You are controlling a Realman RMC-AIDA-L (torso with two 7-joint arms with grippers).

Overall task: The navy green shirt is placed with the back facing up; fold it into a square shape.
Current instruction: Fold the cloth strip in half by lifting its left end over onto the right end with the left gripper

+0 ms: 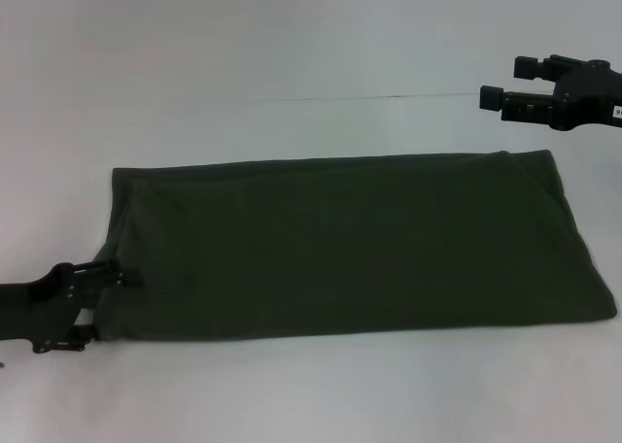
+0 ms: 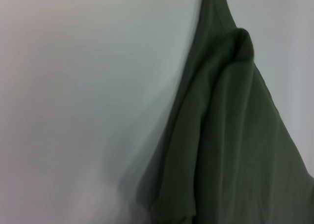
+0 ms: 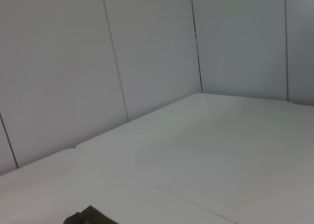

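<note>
the navy green shirt (image 1: pixel 350 244) lies flat before me as a long dark olive band, already folded lengthwise, sleeves tucked out of sight, its near-left corner bunched and slightly lifted.

We see a white table (image 1: pixel 292 35) with a thin seam (image 1: pixel 369 98) across its far part. Pale panelled walls (image 3: pixel 147 52) stand behind it.

Both grippers are matte black and blocky: the left gripper (image 1: pixel 102 302), lower left, shows small screws; the right gripper (image 1: pixel 507 82), upper right, bears a white label.
</note>
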